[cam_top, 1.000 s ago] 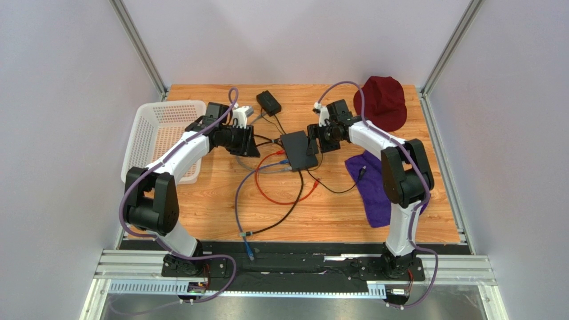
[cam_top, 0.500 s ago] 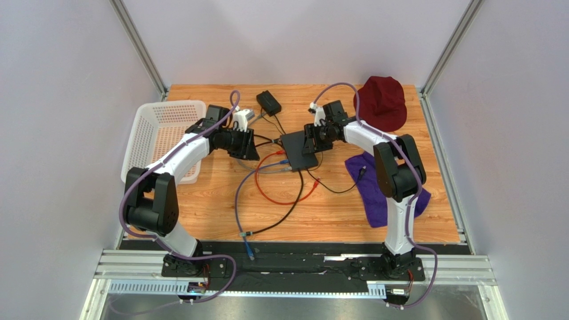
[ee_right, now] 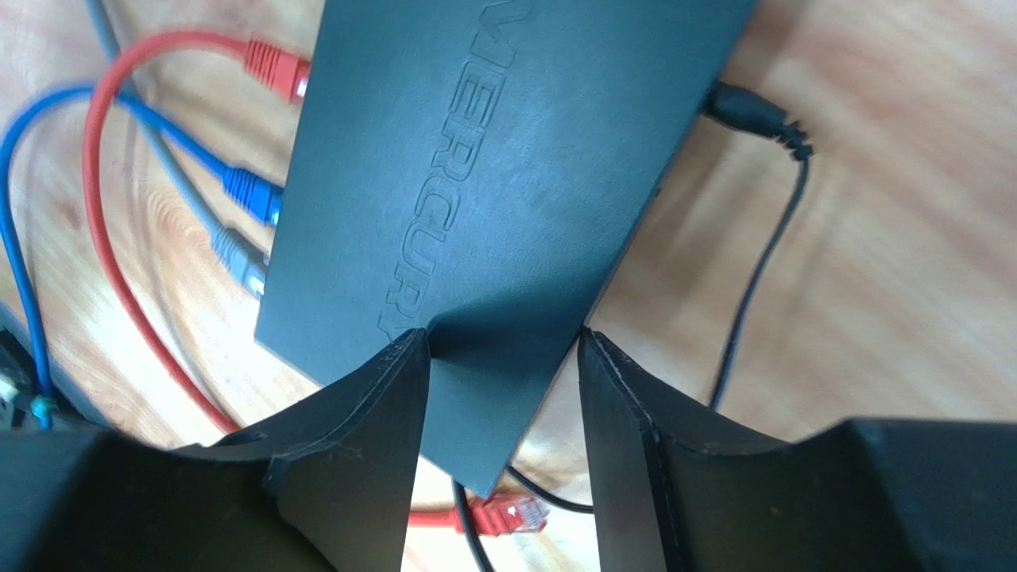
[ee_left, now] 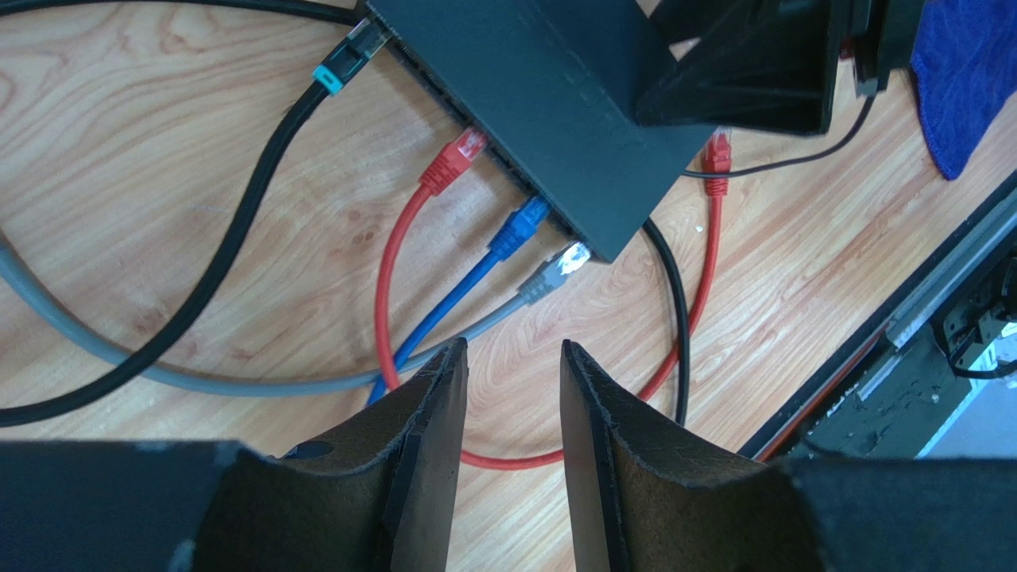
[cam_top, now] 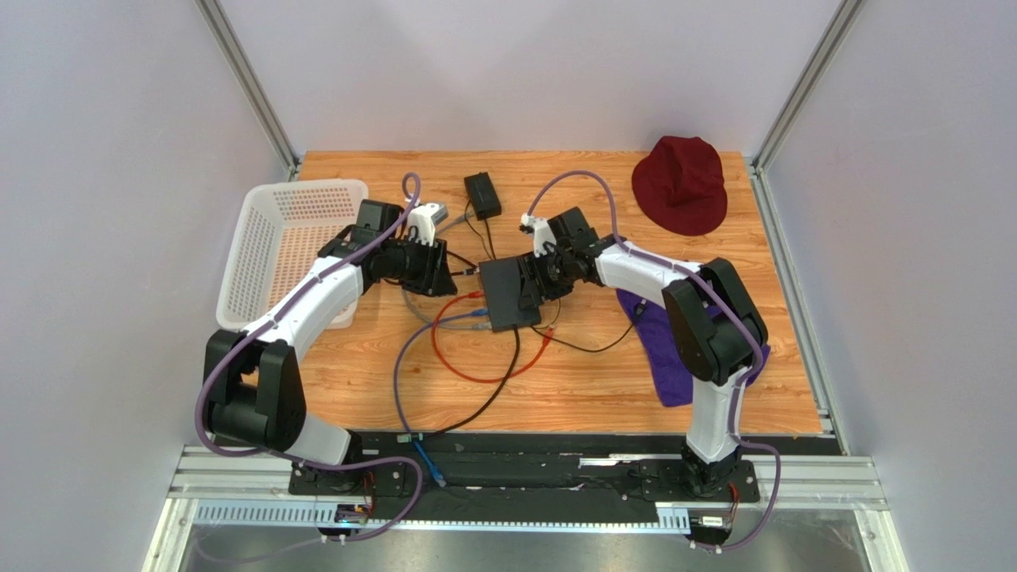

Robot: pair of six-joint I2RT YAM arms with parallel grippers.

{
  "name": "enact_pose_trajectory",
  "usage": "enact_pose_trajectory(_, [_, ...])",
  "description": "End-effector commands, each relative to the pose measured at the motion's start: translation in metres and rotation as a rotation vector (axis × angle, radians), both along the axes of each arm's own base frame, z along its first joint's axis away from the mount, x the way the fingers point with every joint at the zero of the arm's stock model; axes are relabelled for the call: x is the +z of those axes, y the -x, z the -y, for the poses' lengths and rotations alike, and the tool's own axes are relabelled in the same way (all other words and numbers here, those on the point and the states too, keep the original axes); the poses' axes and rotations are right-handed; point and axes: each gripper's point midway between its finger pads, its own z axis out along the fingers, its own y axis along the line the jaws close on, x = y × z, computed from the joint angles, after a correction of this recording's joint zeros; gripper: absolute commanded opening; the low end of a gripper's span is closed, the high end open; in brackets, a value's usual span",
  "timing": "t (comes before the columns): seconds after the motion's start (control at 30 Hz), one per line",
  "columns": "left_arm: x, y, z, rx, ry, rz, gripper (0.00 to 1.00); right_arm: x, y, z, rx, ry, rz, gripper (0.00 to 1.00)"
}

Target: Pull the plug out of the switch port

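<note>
The switch (cam_top: 511, 293) is a flat black box lying mid-table. Red (ee_left: 451, 161), blue (ee_left: 519, 227) and grey (ee_left: 552, 272) plugs sit in the switch port row (ee_left: 501, 179) along its edge, and a black plug with a teal tip (ee_left: 346, 62) sits further along. My left gripper (ee_left: 513, 358) hangs open over bare wood just short of those plugs, holding nothing. My right gripper (ee_right: 501, 346) straddles a corner of the switch (ee_right: 501, 155), with one finger over its top and the other at its edge. A loose red plug (ee_right: 501, 515) lies beneath that corner.
A white basket (cam_top: 287, 238) stands at the left, and a small black adapter brick (cam_top: 482, 188) sits at the back. A dark red hat (cam_top: 680, 179) lies back right and a purple cloth (cam_top: 663, 346) to the right. Cable loops (cam_top: 478, 358) trail toward the front edge.
My right gripper moved left and narrowed onto the switch. The switch slid left and toward the front, dragging its cables. My left arm drew back slightly to the left.
</note>
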Motion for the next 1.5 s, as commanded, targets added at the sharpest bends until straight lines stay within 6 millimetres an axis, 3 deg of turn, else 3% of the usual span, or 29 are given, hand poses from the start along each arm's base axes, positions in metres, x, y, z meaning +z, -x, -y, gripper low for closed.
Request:
enact_pose_trajectory(0.0, [0.015,0.0,-0.002,0.0,0.001,0.082,0.46,0.016,0.019,-0.001,0.04,0.009,0.04,0.52])
enact_pose_trajectory(0.1, [0.01,-0.004,-0.006,0.025,-0.026,0.065,0.51,0.018,0.025,0.004,0.037,0.021,0.039,0.55])
enact_pose_trajectory(0.23, [0.025,-0.016,-0.006,0.043,-0.027,0.1,0.58,0.063,0.03,0.002,0.116,-0.024,0.05,0.59])
enact_pose_trajectory(0.3, [0.024,-0.017,-0.005,0.039,-0.034,0.06,0.61,0.098,0.022,-0.001,0.184,-0.079,0.121,0.62])
enact_pose_trajectory(0.33, [0.039,-0.026,-0.002,0.04,-0.027,0.077,0.61,0.112,0.024,0.002,0.207,-0.087,0.135,0.65])
enact_pose_trajectory(0.37, [0.034,-0.029,0.0,0.036,-0.032,0.04,0.62,0.133,0.016,0.002,0.23,-0.104,0.182,0.68])
enact_pose_trajectory(0.4, [0.035,-0.025,0.002,0.018,-0.027,-0.001,0.63,0.141,0.014,0.002,0.297,-0.103,0.227,0.7])
enact_pose_trajectory(0.43, [0.05,-0.033,0.006,0.006,-0.014,0.016,0.63,0.144,0.017,0.007,0.322,-0.085,0.217,0.73])
enact_pose_trajectory(0.47, [0.042,-0.032,0.008,-0.007,-0.018,-0.038,0.63,0.157,0.006,0.01,0.333,-0.082,0.271,0.75])
enact_pose_trajectory(0.53, [0.058,-0.042,0.016,-0.038,0.013,-0.016,0.62,0.155,-0.013,0.018,0.349,-0.031,0.339,0.76])
enact_pose_trajectory(0.57, [0.055,-0.046,0.018,-0.045,0.014,-0.023,0.61,0.155,-0.025,0.027,0.331,-0.014,0.367,0.76])
enact_pose_trajectory(0.7, [0.075,-0.074,0.021,-0.047,0.001,0.047,0.57,0.151,-0.085,0.048,0.254,0.043,0.486,0.72])
enact_pose_trajectory(0.83, [0.075,-0.095,0.02,-0.066,-0.038,0.114,0.57,0.139,-0.121,0.066,0.245,0.079,0.559,0.67])
enact_pose_trajectory(0.87, [0.066,-0.099,0.02,-0.059,-0.047,0.093,0.57,0.135,-0.127,0.071,0.263,0.1,0.584,0.67])
enact_pose_trajectory(1.03, [0.04,-0.103,0.035,-0.051,0.025,-0.039,0.54,0.108,-0.135,0.063,0.347,0.11,0.643,0.63])
enact_pose_trajectory(1.17, [0.029,-0.098,0.049,-0.077,0.1,-0.122,0.61,0.087,-0.132,0.054,0.448,0.163,0.657,0.65])
enact_pose_trajectory(1.27, [0.024,-0.101,0.056,-0.04,0.157,-0.162,0.59,0.08,-0.132,0.046,0.52,0.197,0.706,0.66])
enact_pose_trajectory(1.3, [0.012,-0.097,0.057,-0.033,0.159,-0.19,0.58,0.077,-0.131,0.044,0.546,0.193,0.716,0.65])
enact_pose_trajectory(1.47, [0.006,-0.126,0.048,-0.025,0.061,-0.106,0.59,0.058,-0.122,0.04,0.633,0.17,0.692,0.63])
